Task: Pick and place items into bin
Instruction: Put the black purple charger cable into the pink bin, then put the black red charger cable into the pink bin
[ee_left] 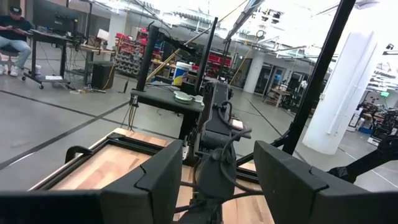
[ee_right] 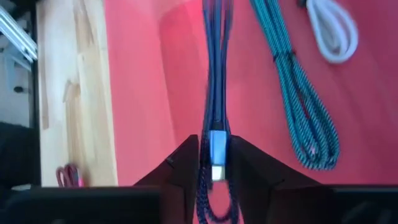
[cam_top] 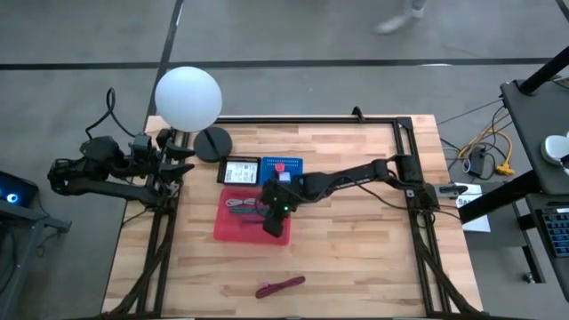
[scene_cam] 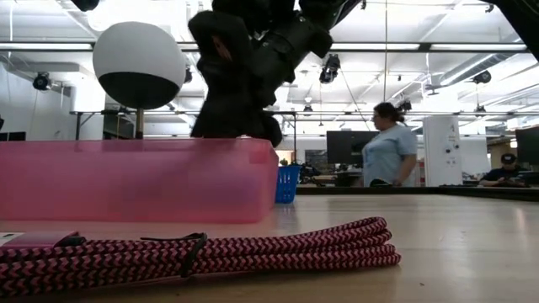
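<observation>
Pink translucent plastic bin (cam_top: pixel 229 233) sits mid-table; right gripper (ee_right: pixel 214 163) hovers inside it, jaws loosely straddling a blue braided cord (ee_right: pixel 214 74) whose long axis runs 12-to-6 between them. Left gripper (ee_left: pixel 217 171) waits released at 9 o'clock.

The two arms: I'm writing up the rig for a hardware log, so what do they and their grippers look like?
Both are dark, near-black jointed arms. The left arm has black cables looping along it; its gripper ends in two broad, angular black fingers. The right arm is slim, with a small green light near its gripper, whose fingers are dark wedges.
</observation>
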`<action>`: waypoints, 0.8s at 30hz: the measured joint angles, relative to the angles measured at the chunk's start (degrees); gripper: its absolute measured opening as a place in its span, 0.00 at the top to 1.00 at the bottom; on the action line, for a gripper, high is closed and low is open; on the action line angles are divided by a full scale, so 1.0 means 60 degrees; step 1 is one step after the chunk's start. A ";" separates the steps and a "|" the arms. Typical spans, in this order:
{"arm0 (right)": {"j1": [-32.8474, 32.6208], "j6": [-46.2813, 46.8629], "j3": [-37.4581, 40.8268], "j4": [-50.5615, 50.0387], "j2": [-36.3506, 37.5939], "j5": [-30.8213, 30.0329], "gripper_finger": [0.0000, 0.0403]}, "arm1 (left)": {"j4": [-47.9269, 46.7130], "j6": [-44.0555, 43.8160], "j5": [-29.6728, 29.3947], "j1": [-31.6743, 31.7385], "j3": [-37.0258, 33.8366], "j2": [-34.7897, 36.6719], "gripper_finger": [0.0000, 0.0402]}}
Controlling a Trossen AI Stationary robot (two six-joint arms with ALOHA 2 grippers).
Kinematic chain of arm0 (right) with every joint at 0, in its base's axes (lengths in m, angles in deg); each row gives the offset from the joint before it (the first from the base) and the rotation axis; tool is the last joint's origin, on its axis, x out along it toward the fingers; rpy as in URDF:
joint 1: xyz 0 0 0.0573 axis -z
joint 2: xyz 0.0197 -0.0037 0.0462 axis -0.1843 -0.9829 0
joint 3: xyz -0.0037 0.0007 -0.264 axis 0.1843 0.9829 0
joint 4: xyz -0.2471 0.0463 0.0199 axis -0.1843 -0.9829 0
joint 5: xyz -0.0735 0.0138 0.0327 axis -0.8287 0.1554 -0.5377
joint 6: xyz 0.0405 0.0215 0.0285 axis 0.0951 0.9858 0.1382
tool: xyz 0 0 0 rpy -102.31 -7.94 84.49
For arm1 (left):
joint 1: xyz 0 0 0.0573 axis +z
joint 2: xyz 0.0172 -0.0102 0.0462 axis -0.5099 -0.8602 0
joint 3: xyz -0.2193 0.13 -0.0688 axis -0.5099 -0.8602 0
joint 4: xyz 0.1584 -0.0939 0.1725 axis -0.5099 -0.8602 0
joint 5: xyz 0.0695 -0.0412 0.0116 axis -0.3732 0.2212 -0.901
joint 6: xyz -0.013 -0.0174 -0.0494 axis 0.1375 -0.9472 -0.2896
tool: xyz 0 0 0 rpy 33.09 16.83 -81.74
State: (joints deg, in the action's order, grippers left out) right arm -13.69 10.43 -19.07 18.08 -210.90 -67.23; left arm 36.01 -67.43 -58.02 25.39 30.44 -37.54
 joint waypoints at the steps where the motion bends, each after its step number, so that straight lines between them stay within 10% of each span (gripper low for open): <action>1: 0.0002 -0.0002 -0.0047 0.0006 0.0005 -0.0022 0.79 | 0.0003 0.0000 0.0000 -0.0001 0.0000 0.0000 0.55; 16: -0.0170 0.0542 -0.2012 -0.1023 0.0022 0.0545 0.69 | 0.0000 -0.0003 0.0000 -0.0002 0.0000 0.0000 0.55; 24: -0.1433 -0.1886 -0.3835 -0.1683 0.0022 0.0545 0.71 | -0.0007 0.0000 0.0000 -0.0002 0.0000 0.0000 0.55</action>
State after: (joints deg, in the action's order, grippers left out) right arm -22.29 -0.89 -42.08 7.98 -210.76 -63.96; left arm 35.97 -67.43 -58.02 25.38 30.44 -37.54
